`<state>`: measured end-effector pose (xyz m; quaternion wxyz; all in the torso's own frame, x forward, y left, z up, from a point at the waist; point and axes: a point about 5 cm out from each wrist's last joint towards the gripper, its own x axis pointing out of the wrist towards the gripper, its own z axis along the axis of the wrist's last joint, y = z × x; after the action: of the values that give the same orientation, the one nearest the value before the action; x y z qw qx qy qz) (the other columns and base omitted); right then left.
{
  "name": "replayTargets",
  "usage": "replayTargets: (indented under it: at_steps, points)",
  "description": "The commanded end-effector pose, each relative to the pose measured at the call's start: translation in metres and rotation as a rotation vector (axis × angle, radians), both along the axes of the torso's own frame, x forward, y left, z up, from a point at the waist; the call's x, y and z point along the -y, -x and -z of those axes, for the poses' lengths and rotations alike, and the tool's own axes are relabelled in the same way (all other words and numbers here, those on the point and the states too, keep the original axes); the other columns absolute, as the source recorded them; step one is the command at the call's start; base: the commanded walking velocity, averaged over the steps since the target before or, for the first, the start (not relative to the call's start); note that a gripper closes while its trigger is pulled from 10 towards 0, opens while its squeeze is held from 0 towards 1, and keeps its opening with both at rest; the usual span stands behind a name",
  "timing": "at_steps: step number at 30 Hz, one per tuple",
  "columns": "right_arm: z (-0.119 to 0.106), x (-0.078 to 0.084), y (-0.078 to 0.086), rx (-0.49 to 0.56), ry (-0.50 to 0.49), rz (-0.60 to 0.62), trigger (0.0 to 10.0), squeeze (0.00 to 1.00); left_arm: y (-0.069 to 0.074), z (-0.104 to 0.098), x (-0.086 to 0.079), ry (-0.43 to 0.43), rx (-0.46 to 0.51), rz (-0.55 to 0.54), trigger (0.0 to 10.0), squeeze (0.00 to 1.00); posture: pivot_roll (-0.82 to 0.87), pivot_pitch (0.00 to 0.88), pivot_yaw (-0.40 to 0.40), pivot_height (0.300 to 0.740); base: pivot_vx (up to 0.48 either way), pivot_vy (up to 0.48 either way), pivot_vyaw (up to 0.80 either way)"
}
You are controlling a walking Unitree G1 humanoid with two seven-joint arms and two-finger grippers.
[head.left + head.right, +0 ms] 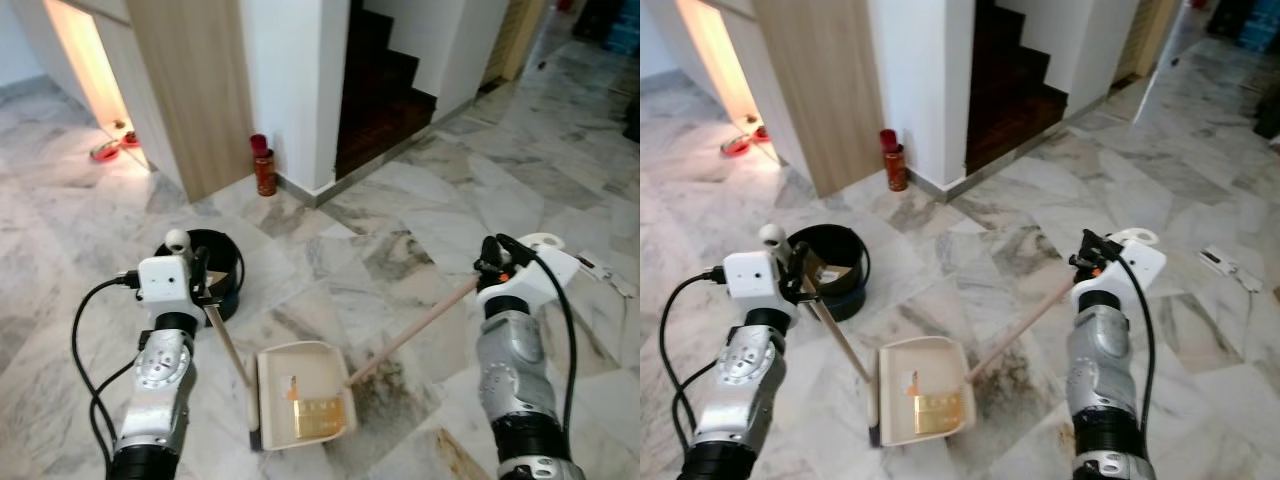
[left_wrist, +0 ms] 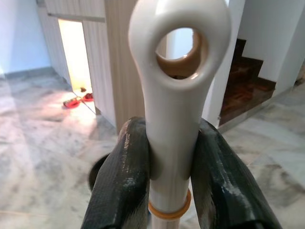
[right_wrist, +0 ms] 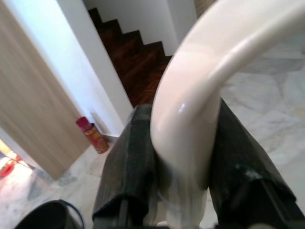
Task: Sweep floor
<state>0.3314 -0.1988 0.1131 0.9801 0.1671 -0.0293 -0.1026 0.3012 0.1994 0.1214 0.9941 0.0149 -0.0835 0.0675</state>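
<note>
The marble floor [image 1: 400, 230] spreads out below me, grey-veined and pale, running up to a white wall corner [image 1: 290, 90] with a wood-panelled side [image 1: 190, 90] and a dark stairway [image 1: 385, 95] beyond it.

A black bucket [image 1: 222, 262] stands on the floor just ahead of my left arm; some brownish, cardboard-like scrap shows inside it in the right eye view, though I cannot make out what it is. Nearer to me lies the cream dustpan [image 1: 303, 392], flat on the floor between my two arms, with a yellowish wrapper-like piece [image 1: 320, 415] and a smaller orange bit resting in its tray.

My left gripper [image 1: 198, 285] has its jaws pinched on the top of the broom handle [image 1: 228, 345], which slants down to the pan's near left corner. In the left wrist view the two black fingers [image 2: 121, 186] press against either side of the handle's white end, just below its hanging hole.

My right gripper [image 1: 492, 260] has its jaws clamped on the top of the dustpan handle [image 1: 415, 328], a pale wooden stick that slopes down to the pan's right edge, where it joins the pan. The right wrist view shows the fingers [image 3: 128, 162] tight against the white curved cap.

By the wall stands one red can [image 1: 263, 165], and red slippers [image 1: 112, 148] lie in the lit doorway.
</note>
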Motion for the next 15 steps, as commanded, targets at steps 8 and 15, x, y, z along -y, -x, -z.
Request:
replayTargets:
  at_steps: [8,15]
  points:
    - [-0.0112,0.0031,-0.0011,0.059,-0.033,0.015,10.0,0.0,-0.002,-0.0097,0.0038,-0.019,0.035,0.016,10.0,0.0,-0.01,0.0,0.002,0.74,0.0,0.367,0.0]
    - [-0.0106,0.0038,-0.0009,0.057,-0.037,0.018,10.0,0.0,-0.0015,-0.0094,0.0034,-0.02,0.033,0.013,10.0,0.0,-0.01,0.0,0.001,0.74,0.0,0.365,0.0]
